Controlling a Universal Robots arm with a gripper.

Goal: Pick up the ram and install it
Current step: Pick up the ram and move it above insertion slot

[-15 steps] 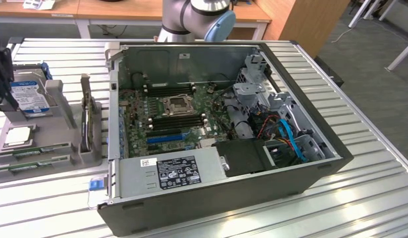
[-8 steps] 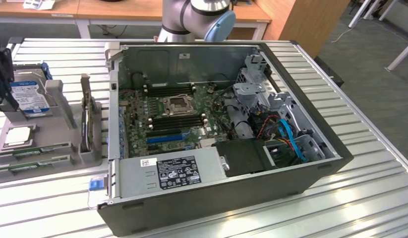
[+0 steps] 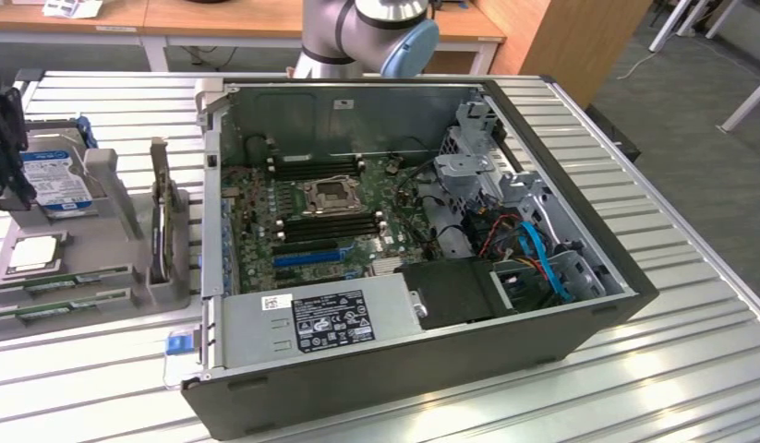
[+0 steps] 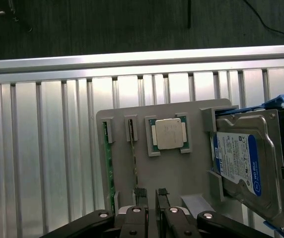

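Gripper (image 4: pixel 151 194) fingers are narrowly parted and empty over the grey holder (image 4: pixel 181 171); because that gap sits off the line of the ram (image 4: pixel 132 153), which stands edge-up in its slot beside the processor (image 4: pixel 168 134), a finger could strike and tilt the stick.

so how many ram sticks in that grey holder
2. One ram stick in the grey holder's edge slot, the other in the next slot, nearer the processor chip. More may be hidden.

Gripper (image 4: pixel 151 191) base cut off by edge; hard drive (image 4: pixel 241 168) partly cropped; ram (image 4: pixel 108 163) edge-on, chips hidden.
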